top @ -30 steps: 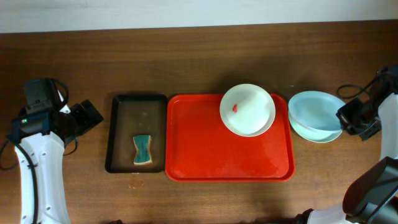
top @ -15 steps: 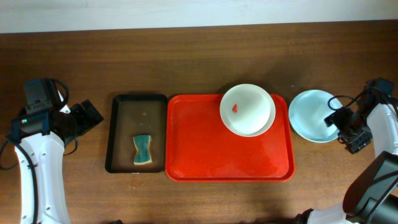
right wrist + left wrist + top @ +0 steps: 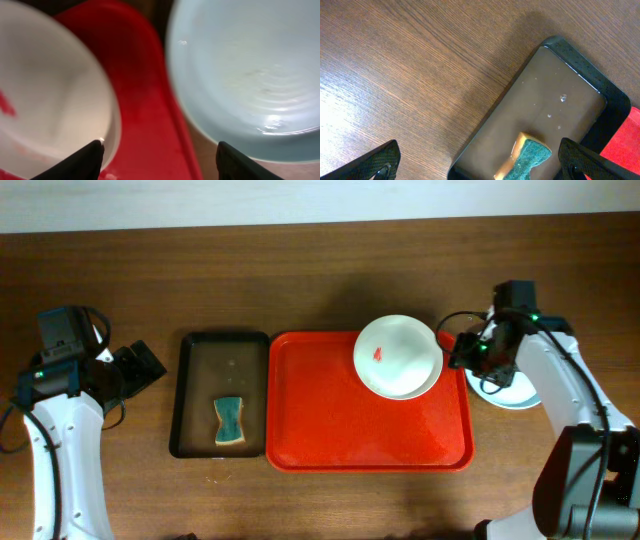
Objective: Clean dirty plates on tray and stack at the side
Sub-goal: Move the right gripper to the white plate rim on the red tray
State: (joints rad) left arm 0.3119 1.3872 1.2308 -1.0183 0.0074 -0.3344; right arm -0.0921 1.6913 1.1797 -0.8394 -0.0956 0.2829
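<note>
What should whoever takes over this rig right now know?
Left gripper: open, empty, over bare table left of the black tray.
Right gripper: open, empty, over the red tray's right rim, between the two plates.
White plate: on the red tray's far right corner, with a red smear on it.
Pale blue plate: stacked on another plate right of the tray, no smear visible.
Sponge: lying in the black tray.
Done: the blue plate appears clean and set aside.
Left: wipe the white plate and stack it on the blue one. A third plate is under the blue one.
</note>
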